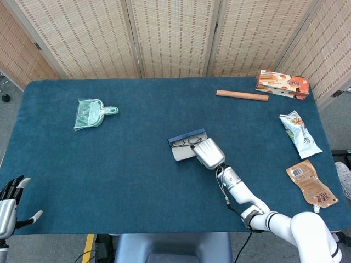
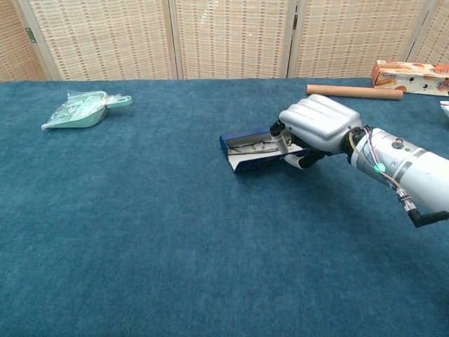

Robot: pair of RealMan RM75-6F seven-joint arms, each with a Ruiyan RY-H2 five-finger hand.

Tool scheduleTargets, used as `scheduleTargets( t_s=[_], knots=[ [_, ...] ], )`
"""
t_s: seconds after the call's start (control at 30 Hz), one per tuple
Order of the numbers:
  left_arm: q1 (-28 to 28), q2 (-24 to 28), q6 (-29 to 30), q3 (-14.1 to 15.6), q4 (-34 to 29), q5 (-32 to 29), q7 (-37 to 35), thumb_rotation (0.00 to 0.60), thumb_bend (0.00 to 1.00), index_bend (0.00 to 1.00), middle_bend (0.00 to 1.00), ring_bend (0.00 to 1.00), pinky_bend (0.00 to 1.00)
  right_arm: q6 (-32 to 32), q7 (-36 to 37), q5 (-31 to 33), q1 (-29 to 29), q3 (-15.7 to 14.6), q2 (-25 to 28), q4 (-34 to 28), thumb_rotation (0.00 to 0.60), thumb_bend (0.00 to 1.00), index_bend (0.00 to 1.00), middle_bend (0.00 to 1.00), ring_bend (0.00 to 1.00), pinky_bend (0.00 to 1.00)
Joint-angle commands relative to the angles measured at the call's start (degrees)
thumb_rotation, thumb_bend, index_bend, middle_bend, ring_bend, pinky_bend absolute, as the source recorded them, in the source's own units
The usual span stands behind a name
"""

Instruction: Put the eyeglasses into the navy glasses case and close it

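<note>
The navy glasses case point(image 1: 181, 139) point(image 2: 242, 149) lies near the table's middle, with the dark-framed eyeglasses point(image 1: 184, 143) point(image 2: 254, 147) inside it. My right hand point(image 1: 208, 153) point(image 2: 319, 126) grips the case's pale-lined lid from the right, fingers over its top and thumb beneath. The lid is only partly raised and its lining still shows. My left hand point(image 1: 9, 206) hovers off the table's near left corner, fingers spread and holding nothing; only the head view shows it.
A green dustpan point(image 1: 90, 113) point(image 2: 81, 110) lies at the far left. A wooden rod point(image 1: 242, 95) point(image 2: 354, 91) and an orange snack box point(image 1: 282, 83) point(image 2: 410, 76) sit at the back right. Two snack packets point(image 1: 299, 133) point(image 1: 311, 183) lie along the right edge.
</note>
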Motion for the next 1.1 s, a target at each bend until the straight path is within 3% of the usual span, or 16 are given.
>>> scheduleTargets(
  t_s=[0.03, 0.3, 0.67, 0.83, 1.1],
  knots=[
    [0.02, -0.05, 0.13, -0.01, -0.02, 0.11, -0.1, 0.6, 0.19, 0.15, 0.1, 0.1, 0.2, 0.19, 0.14, -0.11, -0.17, -0.19, 0.16, -0.22, 0.6, 0.44, 0.65, 1.0, 1.0, 0.97],
    [-0.43, -0.23, -0.02, 0.06, -0.29, 0.96, -0.12, 0.6, 0.19, 0.15, 0.1, 0.1, 0.2, 1.98, 0.73, -0.67, -2.91, -2.0, 4.59, -7.17, 0.6, 0.45, 0.71, 1.0, 1.0, 0.97],
    [-0.78, 0.6, 0.0, 0.35, -1.49, 1.9, 0.72, 0.6, 0.19, 0.15, 0.1, 0.1, 0.2, 6.04, -6.95, -3.83, -8.53, -7.43, 16.81, -24.28, 0.6, 0.45, 0.71, 1.0, 1.0, 0.97],
    [-1.33, 0.63, -0.88, 0.33, -1.96, 1.71, 1.74, 0.6, 0.19, 0.15, 0.1, 0.1, 0.2, 6.36, -11.23, -3.81, -9.05, -6.9, 19.35, -28.88, 0.6, 0.45, 0.71, 1.0, 1.0, 0.97],
    [-1.44, 0.83, -0.57, 0.24, -2.39, 1.89, 1.66, 0.6, 0.19, 0.15, 0.1, 0.1, 0.2, 1.91, -13.65, -1.83, -6.04, -3.74, 16.57, -27.31, 0.6, 0.45, 0.71, 1.0, 1.0, 0.97]
  ],
)
